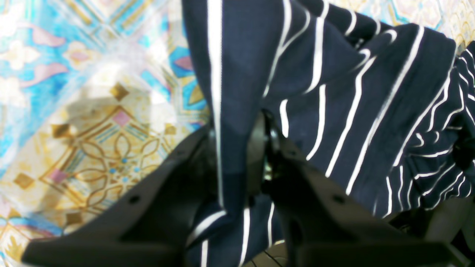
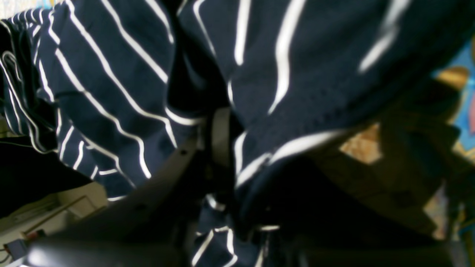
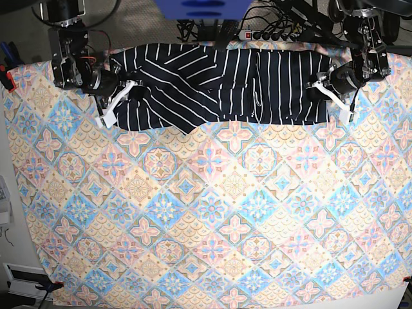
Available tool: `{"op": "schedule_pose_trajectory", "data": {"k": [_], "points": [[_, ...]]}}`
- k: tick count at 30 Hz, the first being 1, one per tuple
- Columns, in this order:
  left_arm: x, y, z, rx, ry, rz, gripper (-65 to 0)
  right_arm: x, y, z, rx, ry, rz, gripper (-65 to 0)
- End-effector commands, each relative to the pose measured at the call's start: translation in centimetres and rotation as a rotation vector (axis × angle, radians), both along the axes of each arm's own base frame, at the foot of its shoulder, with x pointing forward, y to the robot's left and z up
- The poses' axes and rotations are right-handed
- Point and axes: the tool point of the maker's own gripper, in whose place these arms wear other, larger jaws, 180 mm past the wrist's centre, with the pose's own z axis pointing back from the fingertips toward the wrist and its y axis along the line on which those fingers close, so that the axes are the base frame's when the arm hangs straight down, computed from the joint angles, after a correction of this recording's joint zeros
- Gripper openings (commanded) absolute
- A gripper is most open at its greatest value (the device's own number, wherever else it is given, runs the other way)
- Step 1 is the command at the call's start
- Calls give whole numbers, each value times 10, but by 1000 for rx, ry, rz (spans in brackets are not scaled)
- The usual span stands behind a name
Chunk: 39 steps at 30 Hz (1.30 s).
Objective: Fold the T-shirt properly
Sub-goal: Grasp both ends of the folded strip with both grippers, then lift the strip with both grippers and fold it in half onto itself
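T-shirt (image 3: pixel 225 84) stretched in a band along far edge of cloth (image 3: pixel 212 219), 2 claws clamped on its ends, left gripper (image 1: pixel 237 148) and right gripper (image 2: pixel 226 148) each pinching fabric, likely to keep it taut for folding.

A pastel orange-and-blue tile-patterned cloth (image 3: pixel 212 212) covers the worktop across nearly the whole base view, evenly lit from above. Along the top edge of the frame, black cables (image 3: pixel 277 19) and a power strip (image 3: pixel 264 33) lie on grey floor (image 3: pixel 141 22). A pale strip of floor runs down the left edge.
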Motion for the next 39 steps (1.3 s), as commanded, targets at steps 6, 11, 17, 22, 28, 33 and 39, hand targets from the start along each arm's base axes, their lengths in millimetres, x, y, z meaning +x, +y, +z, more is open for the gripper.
{"op": "schedule_pose_trajectory", "data": {"k": [6,11,17,22,28,33,39], "points": [[14,-13,7,-39,-51,11,-625,52,-50,32,-85,-130,-51,-650],[30,-49,7,-96,-72,-38,-626,89,-76,59,-104,-224,-124,-650],[51,-80,12,-143,-113,-35,-626,101,-82,77,-132,-244,-92,-650],[52,-92,3,-121,-95,-42,-626,105,-34,109,-118,-343,60,-650],[47,-94,-8,-140,-58,-30,-626,89,37,123,-45,-388,239,-650],[47,-94,-8,-140,-58,-30,-626,71,88,119,47,-369,318,-650],[54,-95,-12,-154,-50,-22,-626,51,153,121,175,-352,391,-650]]}}
